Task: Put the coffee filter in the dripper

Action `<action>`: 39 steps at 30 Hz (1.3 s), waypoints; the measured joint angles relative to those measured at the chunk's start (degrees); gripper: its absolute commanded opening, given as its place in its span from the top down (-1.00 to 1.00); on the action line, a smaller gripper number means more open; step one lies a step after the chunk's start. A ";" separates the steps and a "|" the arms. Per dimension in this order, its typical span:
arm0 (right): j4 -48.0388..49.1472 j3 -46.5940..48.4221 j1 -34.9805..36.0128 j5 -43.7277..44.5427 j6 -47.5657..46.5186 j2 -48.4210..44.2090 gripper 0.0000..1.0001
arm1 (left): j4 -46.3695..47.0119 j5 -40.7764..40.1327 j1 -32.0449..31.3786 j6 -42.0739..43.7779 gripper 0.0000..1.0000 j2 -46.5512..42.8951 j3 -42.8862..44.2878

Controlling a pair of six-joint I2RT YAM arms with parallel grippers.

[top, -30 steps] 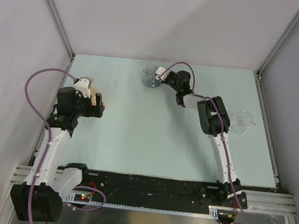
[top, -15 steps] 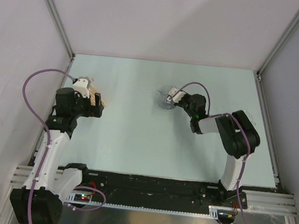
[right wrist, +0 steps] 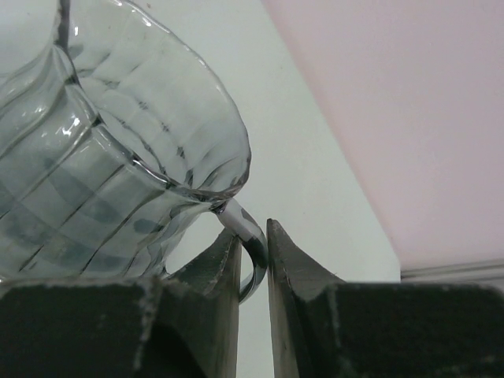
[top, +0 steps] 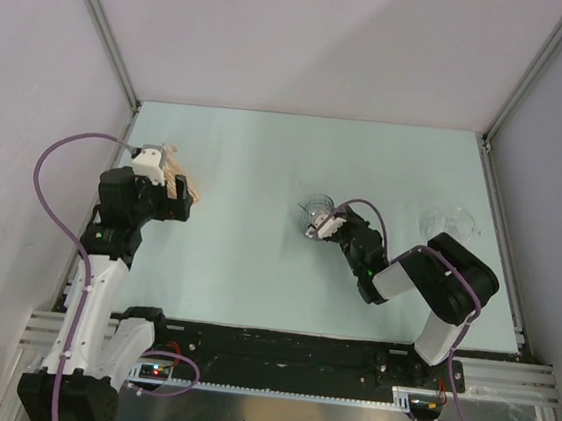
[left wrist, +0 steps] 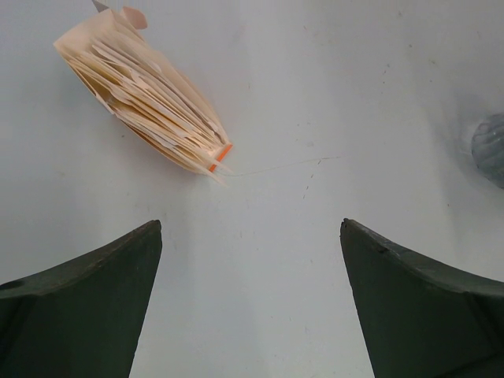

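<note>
Step in hand looks like the dripper [right wrist: 110, 150] getting set down: its loop handle [right wrist: 240, 216] is pinched by the right tool [right wrist: 253, 236], jaws narrow, cup just ahead of the tips, mouth seemingly up, handle pointed back at the tool. The left tool [left wrist: 250, 224] is spread wide, nothing held, over the surface [left wrist: 315, 276]. A tan stack [left wrist: 142, 102] is laid ahead-left of it, long axis diagonal, narrow end aimed at the gap. No single white coffee filter can be made out; one needs picking next.

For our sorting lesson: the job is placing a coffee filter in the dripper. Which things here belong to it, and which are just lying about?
Belongs to the job: dripper; right hand, shut on it; left hand, open; tan stack of paper filters.
Lying about: clear glass vessel. No single white filter shows.
</note>
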 measured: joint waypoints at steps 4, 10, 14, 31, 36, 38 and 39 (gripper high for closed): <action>1.07 -1.70 1.84 2.99 0.52 -1.33 1.00 | 0.04 0.02 0.00 0.00 -0.97 -2.27 -0.81; 1.46 -2.71 5.27 5.66 1.88 -1.60 1.00 | -0.04 -0.17 0.02 0.04 -0.97 -5.62 -2.47; 2.05 -3.26 8.31 6.16 1.86 -1.60 0.95 | -0.04 -0.48 0.02 0.07 -0.97 -6.34 -2.69; 4.90 -13.14 12.70 3.65 -0.13 -3.61 -0.59 | -0.04 -0.52 0.02 0.09 -0.97 -6.29 -2.75; 4.87 -16.74 13.25 1.14 -0.22 -6.40 -0.69 | -0.04 -0.50 0.02 0.09 -0.97 -6.21 -2.78; 4.81 -18.64 13.35 0.04 -0.20 -8.66 -0.71 | -0.04 -0.50 0.02 0.11 -0.97 -6.21 -2.78; 4.55 -19.56 13.42 -0.63 -0.09 -10.56 -0.73 | -0.07 -0.50 0.02 0.11 -0.97 -6.21 -2.78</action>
